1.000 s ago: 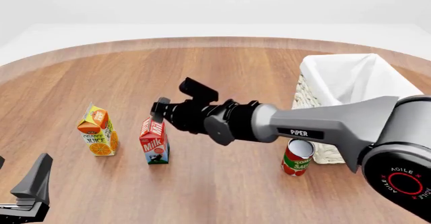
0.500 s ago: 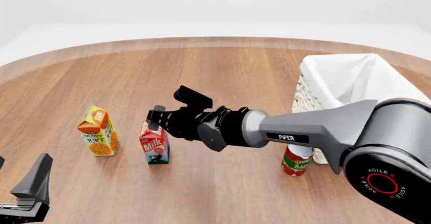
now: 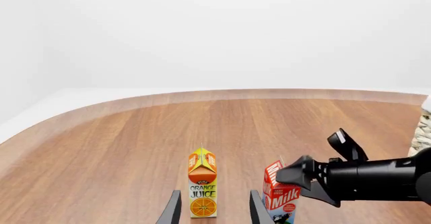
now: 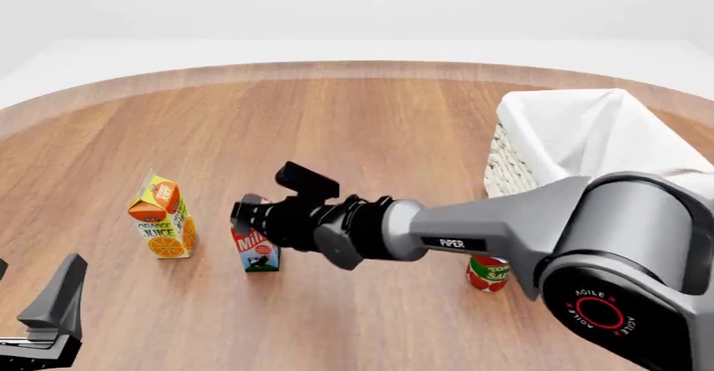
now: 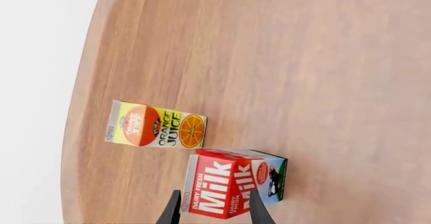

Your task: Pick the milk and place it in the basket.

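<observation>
We read "Milk" in white on the red top of the milk [image 4: 256, 246], with "DAIRY FRESH" small beside it in the right wrist view [image 5: 232, 182]; it stands upright on the wooden table [image 4: 369, 129], left of centre and toward the near side. The right gripper [image 4: 247, 213] is at its top, fingers spread apart to either side of the red gable; we can't tell if they touch it. Just left of it stands the "ORANGE JUICE" carton [image 4: 163, 216], apart from the milk with bare wood between. To the right, under the right arm marked "PiPER" with "AGILE X" on its base joint, a red can [image 4: 489, 271] shows partly; its label is too hidden to read. The basket [image 4: 580, 137] sits at the far right by the table edge, well apart from the milk. The left gripper [image 4: 50, 312] hangs at the near left corner, fingers parted around nothing. Wide open wood lies behind the cartons up to the curved far rim.
</observation>
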